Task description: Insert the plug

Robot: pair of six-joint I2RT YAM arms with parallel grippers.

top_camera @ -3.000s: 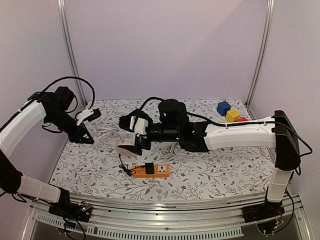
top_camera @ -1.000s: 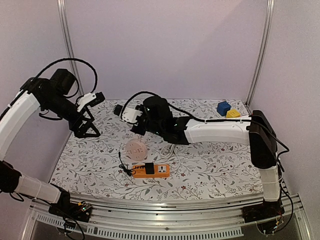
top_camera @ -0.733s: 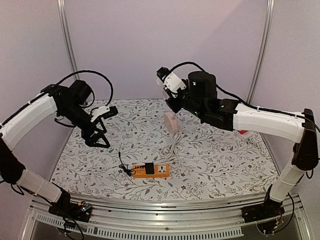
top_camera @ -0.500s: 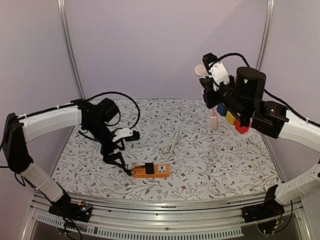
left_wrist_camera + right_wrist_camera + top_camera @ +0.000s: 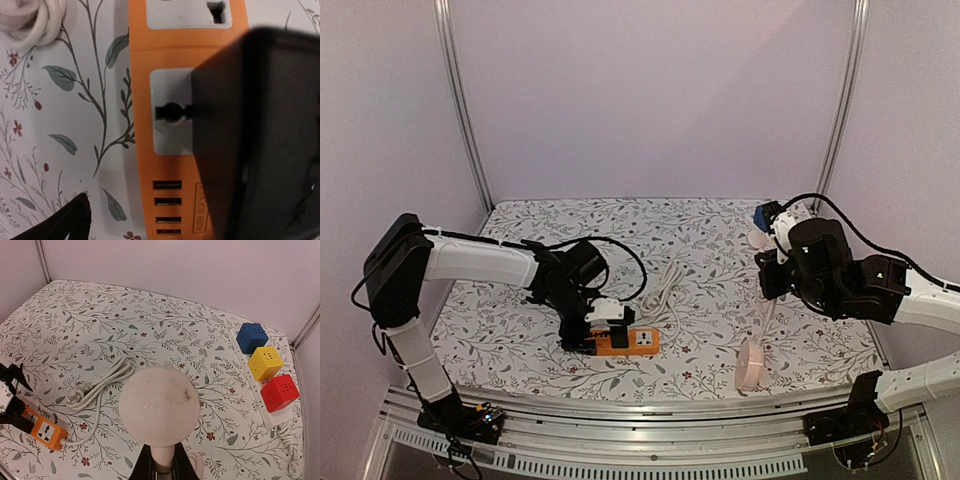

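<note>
The two arms have both moved in barely a moment. The left gripper (image 5: 601,326), which was hanging up at the far left, has swung down to the near middle of the table (image 5: 720,330). It now stands over the left end of the orange power strip (image 5: 640,343), jaws spread wide and gripping nothing. The black plug (image 5: 618,333) is right there on the strip between them. In the left wrist view its dark body (image 5: 260,130) overlaps the edge of one socket, and I cannot tell whether its pins are seated. The right gripper (image 5: 160,466) has carried the round pale disc on a stem (image 5: 750,366) away from the centre. It is clamped on the stem out at the near right, well apart from the strip and near the coloured cube sockets (image 5: 265,363). The white cable (image 5: 665,288) lies just beyond the strip. To my eye the way is cleared, so the next step looks like the left jaws closing on the plug to seat it.
</note>
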